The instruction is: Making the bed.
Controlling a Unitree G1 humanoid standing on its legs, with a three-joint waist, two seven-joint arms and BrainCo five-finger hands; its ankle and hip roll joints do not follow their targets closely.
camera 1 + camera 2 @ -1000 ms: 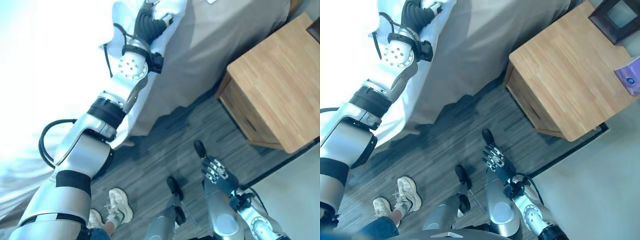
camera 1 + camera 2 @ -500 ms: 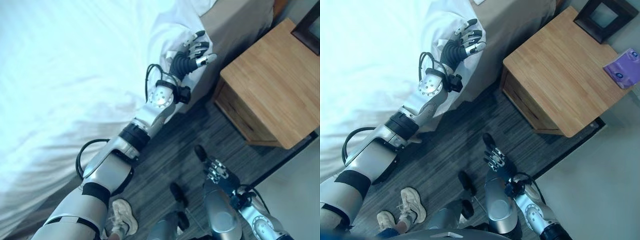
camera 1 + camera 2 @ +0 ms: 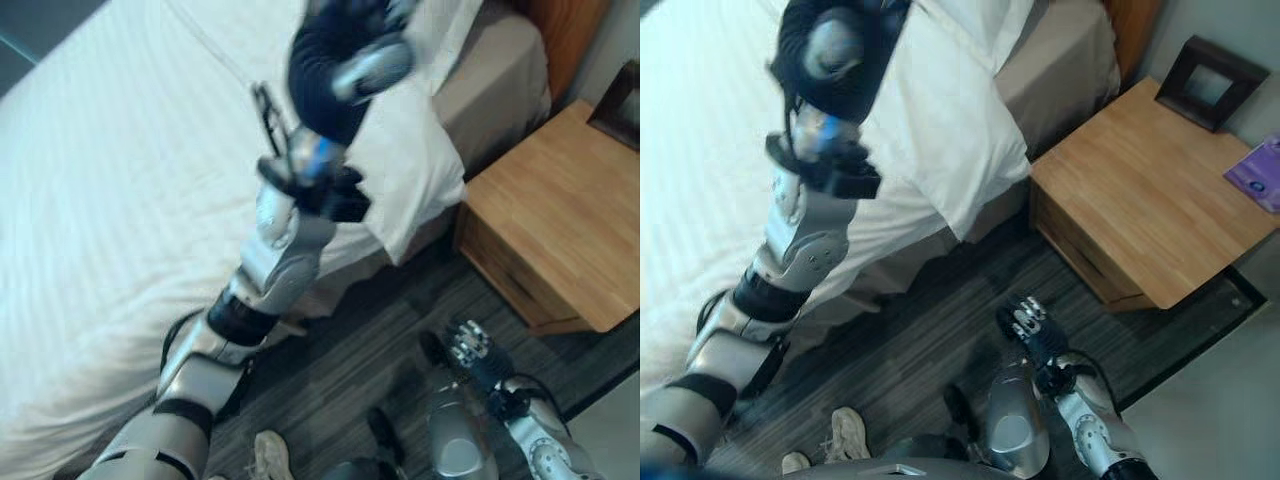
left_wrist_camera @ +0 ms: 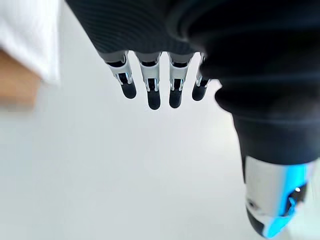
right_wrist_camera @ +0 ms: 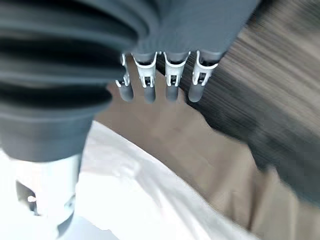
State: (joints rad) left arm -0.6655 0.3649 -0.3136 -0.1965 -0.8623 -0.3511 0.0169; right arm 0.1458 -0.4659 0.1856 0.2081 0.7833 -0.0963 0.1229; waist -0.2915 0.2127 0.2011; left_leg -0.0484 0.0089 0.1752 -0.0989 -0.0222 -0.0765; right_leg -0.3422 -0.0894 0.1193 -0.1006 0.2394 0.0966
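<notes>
The left hand (image 3: 345, 60) is raised high over the bed (image 3: 120, 200), close under the head camera, with its dark ribbed cover toward the lens. In its own wrist view the fingers (image 4: 150, 90) point out straight in a row with the thumb apart (nothing between them), so the hand is spread and empty. The white sheet (image 3: 940, 130) covers the mattress, and one corner of it hangs over the bed's side, a point of cloth draping down across the beige bed skirt (image 3: 1070, 70) toward the dark wood-grain floor (image 3: 920, 340). A white pillow (image 3: 440, 25) seems to lie at the head end, though the arm blocks much of it. The right hand (image 3: 1028, 322) hangs low above the floor beside the bed, its fingers (image 5: 170, 85) straight and relaxed, holding nothing. A wooden nightstand (image 3: 1140, 190) stands just beside the bed; on it are a dark picture frame (image 3: 1210, 85) and a purple packet (image 3: 1258, 175). A person's pale shoe (image 3: 845, 435) shows on the floor near the bed.
</notes>
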